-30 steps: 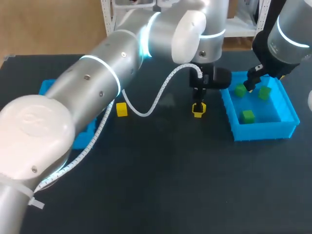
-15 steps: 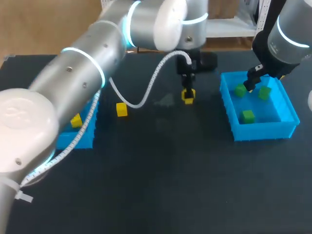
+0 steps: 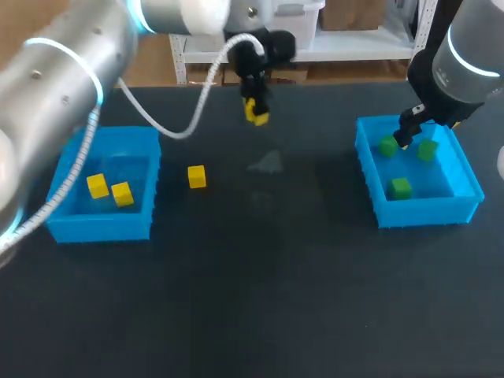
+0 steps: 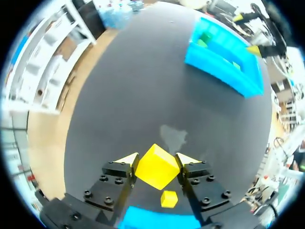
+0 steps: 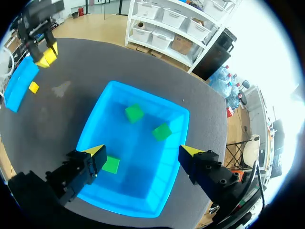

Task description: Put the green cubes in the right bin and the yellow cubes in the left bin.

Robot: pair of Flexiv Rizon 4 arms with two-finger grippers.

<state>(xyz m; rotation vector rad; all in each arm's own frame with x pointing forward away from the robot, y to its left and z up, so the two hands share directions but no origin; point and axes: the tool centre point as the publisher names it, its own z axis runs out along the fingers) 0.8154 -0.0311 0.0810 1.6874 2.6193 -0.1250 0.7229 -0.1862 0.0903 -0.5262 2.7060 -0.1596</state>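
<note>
The near half of the dark surface (image 3: 260,299) is bare up to its front edge. Farther in, the left bin (image 3: 98,228) sits by the left edge with two yellow cubes (image 3: 122,194) inside, and a loose yellow cube (image 3: 197,176) lies just beside its right wall. A wide bare stretch separates that cube from the right bin (image 3: 425,211), which holds three green cubes (image 3: 401,187). The right end effector (image 5: 143,152) hangs over this bin, fingers spread wide and gripping nothing. Near the far edge, the left end effector (image 4: 156,161) is raised above the surface, clamped on a held yellow cube (image 3: 257,118).
</note>
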